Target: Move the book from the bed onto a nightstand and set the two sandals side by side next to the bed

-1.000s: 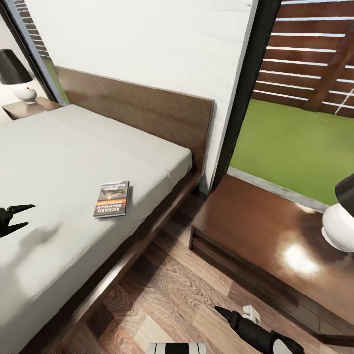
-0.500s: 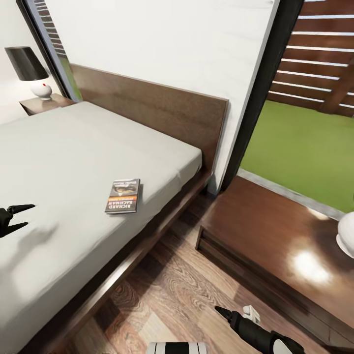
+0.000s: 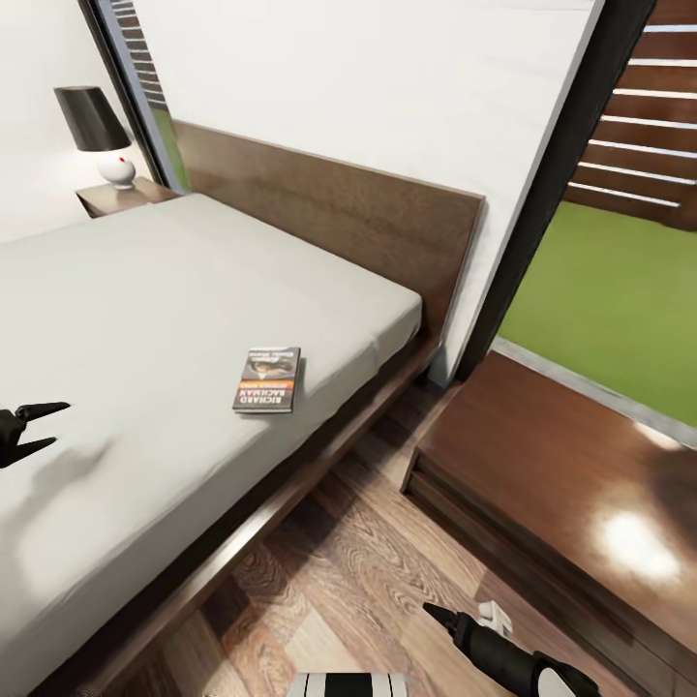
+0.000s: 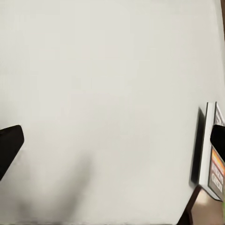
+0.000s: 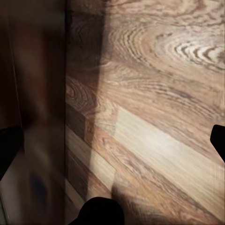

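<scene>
The book [image 3: 268, 379] lies flat on the light-grey mattress of the bed [image 3: 145, 310], close to the edge that faces the near nightstand [image 3: 561, 474]. A second nightstand [image 3: 116, 196] stands beyond the bed's far side. My left gripper [image 3: 56, 424] hovers open over the mattress, well to the left of the book. In the left wrist view the book [image 4: 215, 176] shows beside one of the fingers [image 4: 9, 145]. My right gripper [image 3: 455, 620] hangs open low over the plank floor [image 5: 154, 140], between the bed and the near nightstand. The sandals are out of view.
A black-shaded lamp [image 3: 97, 131] stands on the far nightstand. The dark headboard [image 3: 339, 213] runs along the white wall. A tall dark-framed window [image 3: 552, 184] at the right looks onto a lawn and a slatted fence. A strip of wood floor [image 3: 358, 571] separates bed and near nightstand.
The whole head view has swung left, so the bed, book and nightstands sit further right in the picture and the near lamp has left it. Both grippers keep their places in view.
</scene>
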